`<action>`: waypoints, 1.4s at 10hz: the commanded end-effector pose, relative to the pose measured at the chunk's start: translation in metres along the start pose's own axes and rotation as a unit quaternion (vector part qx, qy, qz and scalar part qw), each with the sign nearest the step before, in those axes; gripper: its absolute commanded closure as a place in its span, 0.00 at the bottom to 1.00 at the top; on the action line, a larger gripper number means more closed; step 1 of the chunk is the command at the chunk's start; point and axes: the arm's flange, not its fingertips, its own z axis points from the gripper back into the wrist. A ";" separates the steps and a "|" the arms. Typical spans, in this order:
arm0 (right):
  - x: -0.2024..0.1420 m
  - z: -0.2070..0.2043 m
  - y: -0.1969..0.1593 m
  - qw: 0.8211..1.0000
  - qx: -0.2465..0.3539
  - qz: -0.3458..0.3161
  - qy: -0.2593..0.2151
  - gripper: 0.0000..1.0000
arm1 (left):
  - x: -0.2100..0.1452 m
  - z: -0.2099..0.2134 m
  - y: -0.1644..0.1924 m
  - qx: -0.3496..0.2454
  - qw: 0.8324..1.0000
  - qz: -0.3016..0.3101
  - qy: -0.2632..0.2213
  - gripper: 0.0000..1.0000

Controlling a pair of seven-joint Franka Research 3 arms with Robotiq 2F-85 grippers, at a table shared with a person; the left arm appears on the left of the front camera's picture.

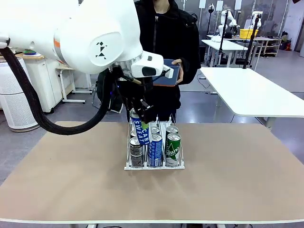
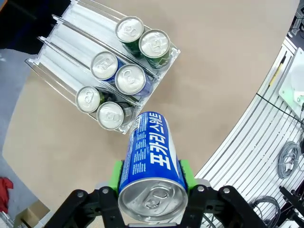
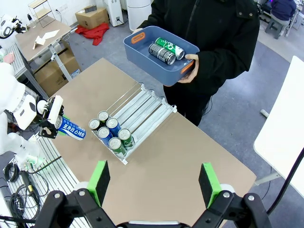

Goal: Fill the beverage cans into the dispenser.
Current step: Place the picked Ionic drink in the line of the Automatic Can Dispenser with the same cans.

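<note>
Left gripper (image 2: 151, 175) clamped on slim blue metal can with white lettering (image 2: 149, 147); right gripper (image 3: 154, 183) spread wide over brown tabletop (image 3: 190, 156).

Surface (image 1: 237, 180): tan, matte.
Floor (image 1: 209, 102): grey, beyond the surface's far edge.
White table (image 1: 251, 92): off the surface's far right corner (bare top).
White ribbed unit (image 1: 14, 95): off the surface's far left corner.
Cardboard box (image 3: 92, 18): floor, well apart from the surface.
</note>
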 end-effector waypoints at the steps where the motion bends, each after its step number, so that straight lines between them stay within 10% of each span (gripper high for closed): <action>1: 0.001 -0.002 0.001 1.000 0.002 -0.003 -0.003 0.00 | 0.000 0.009 0.008 -0.004 1.000 -0.005 -0.008 1.00; 5: 0.001 -0.002 0.001 1.000 0.002 -0.003 -0.003 0.00 | 0.000 0.000 0.000 0.000 1.000 0.000 0.000 1.00; 6: 0.001 -0.002 0.001 1.000 0.002 -0.003 -0.003 0.00 | 0.000 -0.002 0.000 -0.002 1.000 0.000 0.002 0.43; 14: 0.001 -0.002 0.001 1.000 0.002 -0.003 -0.003 0.00 | 0.033 -0.068 -0.052 -0.002 0.996 -0.083 0.032 0.43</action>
